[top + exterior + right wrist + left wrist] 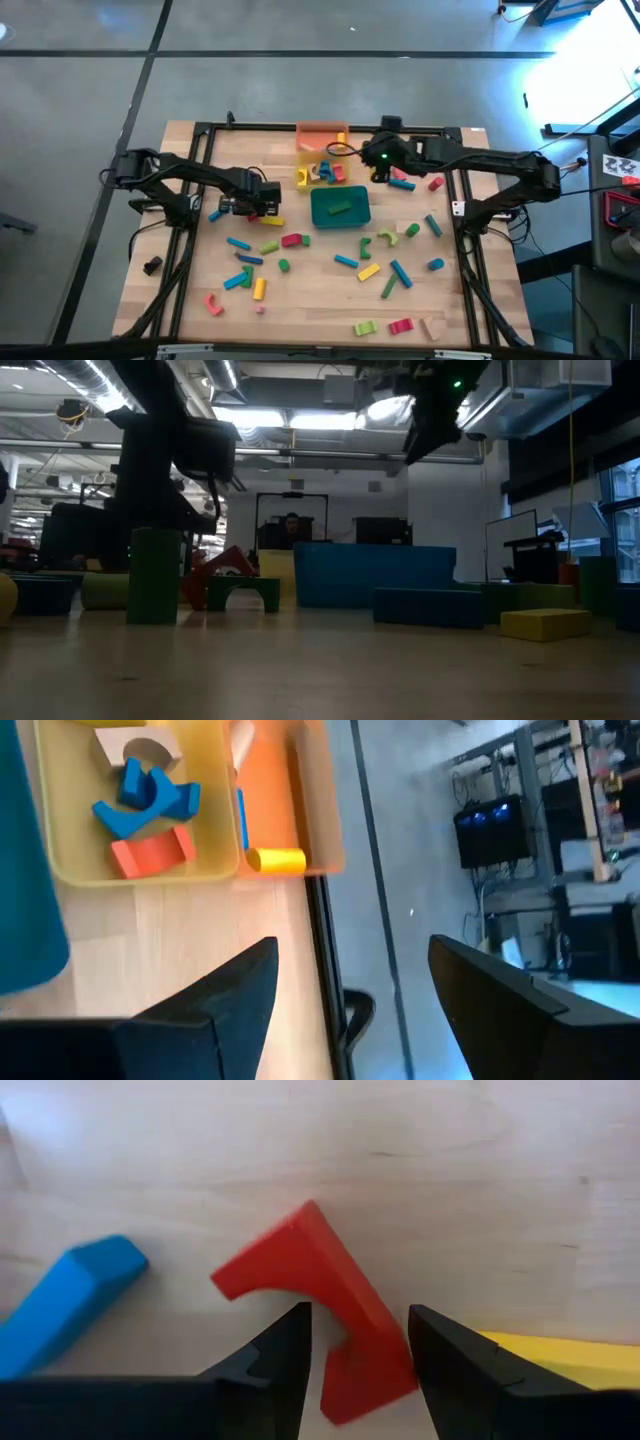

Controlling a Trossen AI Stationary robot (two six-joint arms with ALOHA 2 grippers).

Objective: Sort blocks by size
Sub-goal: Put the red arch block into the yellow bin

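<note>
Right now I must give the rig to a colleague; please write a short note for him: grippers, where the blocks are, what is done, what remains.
Left gripper: down at the table's left side, open, its fingers either side of a red arch block; not yet closed on it. A blue block and a yellow block lie beside it.
Right gripper: open, empty, raised near the trays at the far edge.
Done: several blocks in the yellow tray, a yellow cylinder in the orange tray, one green block in the teal tray.
Left: most blocks are scattered on the table, unsorted.
</note>
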